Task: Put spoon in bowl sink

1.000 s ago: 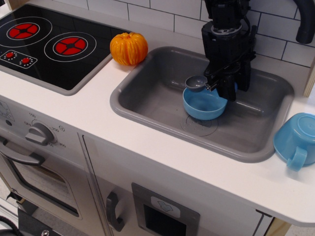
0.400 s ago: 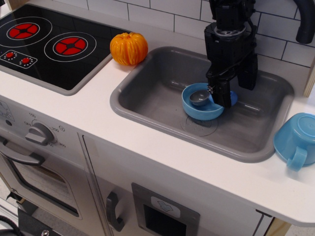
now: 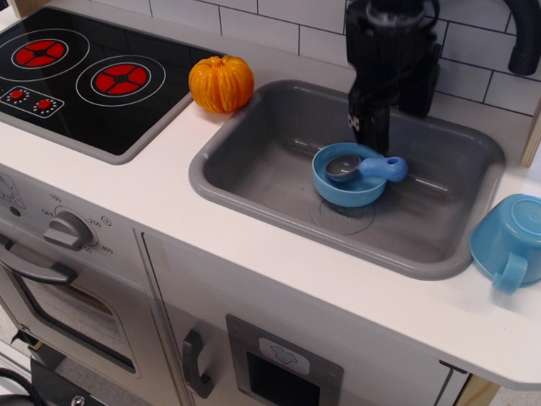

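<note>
Where the picture comes nearest, a white cabinet front shows an oven door with a grey handle (image 3: pixel 35 269), a grey dial (image 3: pixel 71 230) above it, and a small grey panel (image 3: pixel 283 362) beside a dark handle (image 3: pixel 194 364); above these runs the white desk (image 3: pixel 169 199), and at its right edge a light blue mug (image 3: pixel 510 241) stands upside down, handle toward the viewer, just beside the rim of the sink (image 3: pixel 254 199); the sink is a grey basin with rounded corners and a round drain mark in its floor; on that floor, touching the drain mark's far side, sits the bowl (image 3: pixel 347 188), shallow and light blue; the spoon (image 3: pixel 365 167) lies in it, grey scoop down inside the bowl and thick blue handle resting across the right rim, pointing right and jutting past it; directly above and behind the bowl hangs the gripper (image 3: pixel 385 127), black, its jaws clear of the spoon and holding nothing; they look parted, one finger (image 3: pixel 372 127) reaching down nearly to the bowl's far rim; to the left, on the desk by the sink's far left corner, stands an orange pumpkin (image 3: pixel 221 83); farther left lies a black hob (image 3: pixel 80 80) with red rings; white tiles (image 3: pixel 279 21) close the back, and a dark tap (image 3: pixel 526 38) curves in at the upper right.
</note>
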`<act>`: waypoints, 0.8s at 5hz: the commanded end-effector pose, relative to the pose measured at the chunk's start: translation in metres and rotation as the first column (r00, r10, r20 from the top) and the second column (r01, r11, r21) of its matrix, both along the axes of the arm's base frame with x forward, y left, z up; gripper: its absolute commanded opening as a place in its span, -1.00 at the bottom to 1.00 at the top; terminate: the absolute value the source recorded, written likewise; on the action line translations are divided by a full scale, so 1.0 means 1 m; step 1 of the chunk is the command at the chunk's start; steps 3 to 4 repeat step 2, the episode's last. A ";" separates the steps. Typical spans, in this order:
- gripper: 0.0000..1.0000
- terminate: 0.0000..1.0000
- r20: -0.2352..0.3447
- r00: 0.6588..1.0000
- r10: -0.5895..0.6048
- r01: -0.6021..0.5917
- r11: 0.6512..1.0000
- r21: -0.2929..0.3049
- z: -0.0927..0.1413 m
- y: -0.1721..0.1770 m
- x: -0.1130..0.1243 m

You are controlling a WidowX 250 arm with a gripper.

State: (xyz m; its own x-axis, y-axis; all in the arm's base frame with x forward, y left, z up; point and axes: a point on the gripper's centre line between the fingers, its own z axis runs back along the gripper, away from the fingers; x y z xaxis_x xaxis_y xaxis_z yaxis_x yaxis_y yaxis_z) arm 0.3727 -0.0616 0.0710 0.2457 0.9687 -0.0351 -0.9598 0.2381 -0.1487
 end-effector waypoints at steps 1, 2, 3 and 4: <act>1.00 -1.00 0.065 0.998 0.003 -0.002 1.000 -0.007 0.028 0.003 0.013; 1.00 1.00 0.065 0.998 0.003 -0.002 1.000 -0.007 0.028 0.003 0.013; 1.00 1.00 0.065 0.998 0.003 -0.002 1.000 -0.007 0.028 0.003 0.013; 1.00 1.00 0.065 0.998 0.003 -0.002 1.000 -0.007 0.028 0.003 0.013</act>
